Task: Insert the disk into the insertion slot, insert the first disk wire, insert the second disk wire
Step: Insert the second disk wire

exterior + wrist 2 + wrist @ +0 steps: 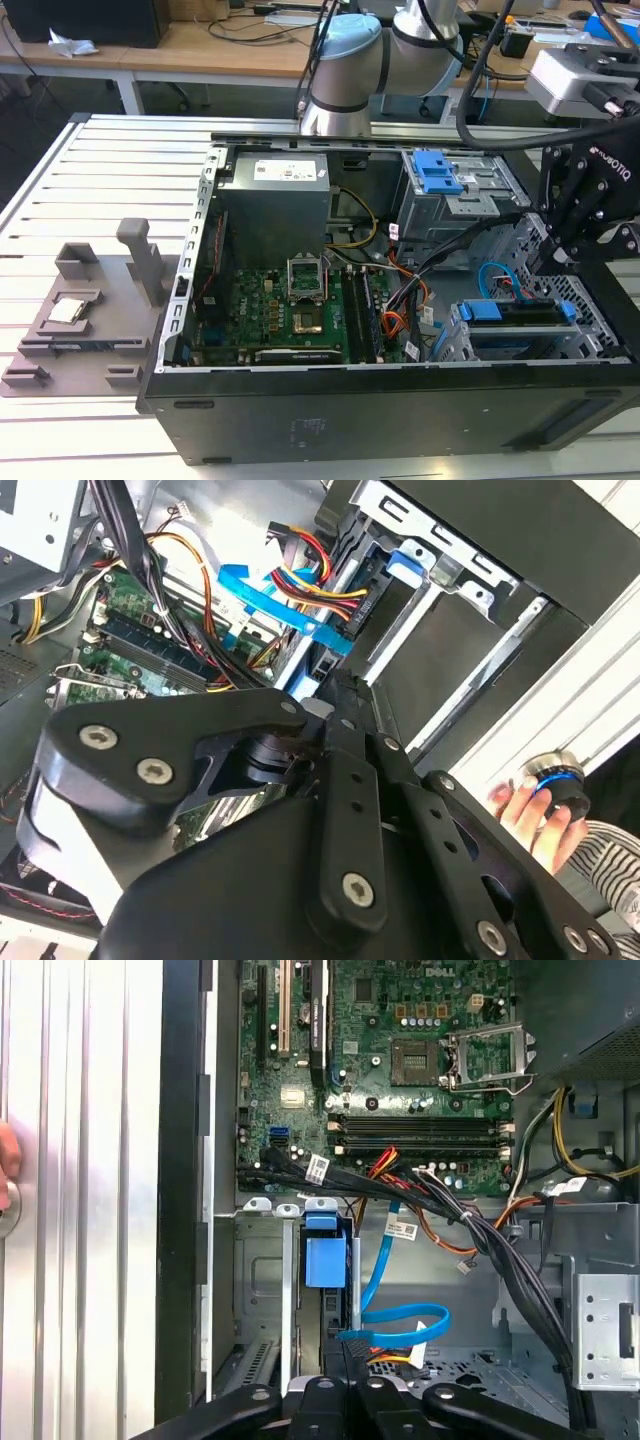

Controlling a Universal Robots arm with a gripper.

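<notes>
The disk [520, 318] sits in the insertion slot [455, 345] at the case's near corner on the exterior view's right, long axis running across it. The hand [555, 262] hangs just above its far edge, beside the second disk wire [400, 1322]; it is shut. Cables crowd the space.
</notes>
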